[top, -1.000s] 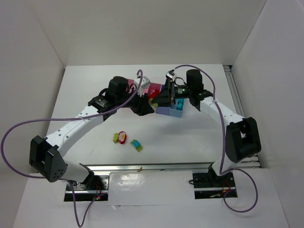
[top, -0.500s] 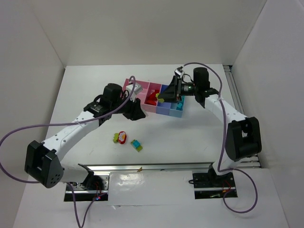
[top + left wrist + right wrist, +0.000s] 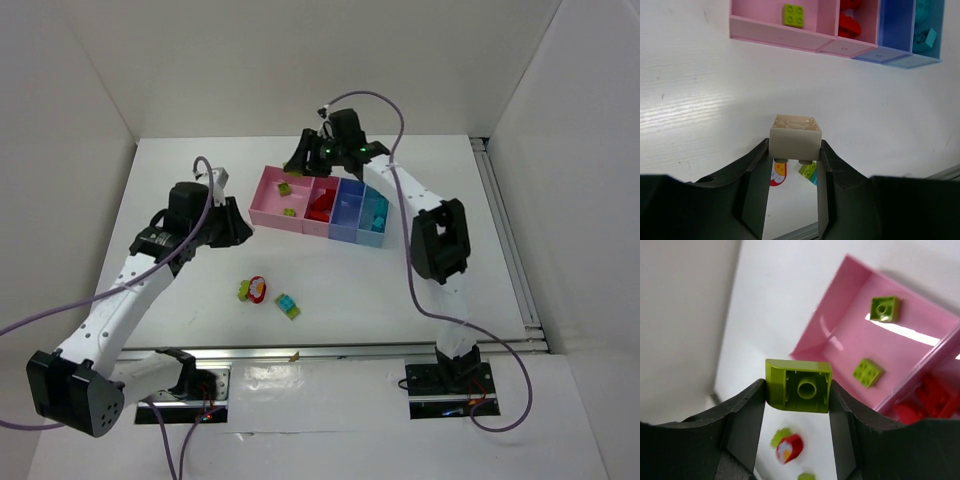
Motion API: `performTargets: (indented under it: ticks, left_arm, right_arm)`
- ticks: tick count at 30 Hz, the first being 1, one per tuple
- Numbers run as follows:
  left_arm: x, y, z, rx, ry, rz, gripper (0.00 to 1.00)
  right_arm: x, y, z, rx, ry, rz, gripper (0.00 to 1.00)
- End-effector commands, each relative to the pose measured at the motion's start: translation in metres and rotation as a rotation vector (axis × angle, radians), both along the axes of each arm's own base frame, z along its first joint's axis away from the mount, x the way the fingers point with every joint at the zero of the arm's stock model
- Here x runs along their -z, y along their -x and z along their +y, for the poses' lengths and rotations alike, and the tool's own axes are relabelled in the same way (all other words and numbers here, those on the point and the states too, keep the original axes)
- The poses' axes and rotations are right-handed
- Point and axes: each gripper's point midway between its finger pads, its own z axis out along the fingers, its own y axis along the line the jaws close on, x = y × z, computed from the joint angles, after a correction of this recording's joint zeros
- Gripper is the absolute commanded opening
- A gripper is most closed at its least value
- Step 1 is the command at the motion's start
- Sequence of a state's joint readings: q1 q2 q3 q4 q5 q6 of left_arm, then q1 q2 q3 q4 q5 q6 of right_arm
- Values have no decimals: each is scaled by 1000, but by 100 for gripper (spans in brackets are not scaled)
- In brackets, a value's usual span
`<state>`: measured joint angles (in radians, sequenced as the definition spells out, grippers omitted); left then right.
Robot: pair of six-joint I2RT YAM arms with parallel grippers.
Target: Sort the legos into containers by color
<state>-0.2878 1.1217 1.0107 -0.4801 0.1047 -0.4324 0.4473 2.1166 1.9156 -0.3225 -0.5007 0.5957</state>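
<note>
The right hand (image 3: 797, 388) is clamped on a lime green brick (image 3: 798, 385), held stud side down above the far left end of the bin row. In the wrist view the leftmost pink bin (image 3: 840, 335) lies to the right of and beyond the fingers, so the brick probably needs a short carry that way before release. Two lime bricks (image 3: 867, 372) lie well apart on its floor, leaving bare room between. The left hand (image 3: 794, 150) is clamped on a cream brick (image 3: 795, 136) over the white tabletop (image 3: 420, 290).
</note>
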Motion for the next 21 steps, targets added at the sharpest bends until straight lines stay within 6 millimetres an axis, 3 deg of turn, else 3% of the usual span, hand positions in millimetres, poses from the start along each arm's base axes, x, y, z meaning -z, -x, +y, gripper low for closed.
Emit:
performTargets:
  ticks: [1,2,3,5,6,8,11,12,15,16,17,18,19,20,21]
  left_arm:
    - [-25,0,17,-118,18,-38,0]
    - [-29,1,16,-111,23,-36,0]
    - [-29,1,16,-111,23,-36,0]
    - [-33,2,10,-83,42,-28,0]
    - [-29,1,8,-75,44,-15,0]
    - [-36,0,2,-53,73,-15,0]
    - [-39,-4,-6,-23,95,-14,0]
    - [-37,-6,-8,-15,100,-9,0]
    - [-45,-13,-15,10,122,-24,0]
    - [-40,-14,-23,31,123,-2,0]
    - [-48,-17,-31,57,133,-19,0]
    - [-48,-19,-37,76,139,-12,0]
    - [-50,-22,-47,99,142,-19,0]
    - [-45,-28,-55,114,139,-8,0]
    - [-51,-33,-64,125,150,-19,0]
  right_arm:
    - [47,-27,0,88,205,-7,37]
    - [35,-40,3,109,199,-42,38]
    - [61,-39,9,94,236,-7,41]
    - [57,-45,19,82,232,-30,49]
    - [61,-43,24,73,233,-29,72]
    - [63,-44,25,72,233,-29,86]
    - [52,-47,17,92,231,-40,91]
    - [36,-43,15,95,220,-59,90]
    - [25,-44,-12,159,241,-71,83]
    - [-11,-43,-27,194,222,-137,83]
    - [-20,-43,-39,244,250,-169,83]
    - [-5,-37,-59,284,294,-139,83]
    - [-40,-29,-80,336,288,-198,83]
    - [-44,-26,-95,379,303,-209,83]
    - [-23,-19,-120,443,373,-174,84]
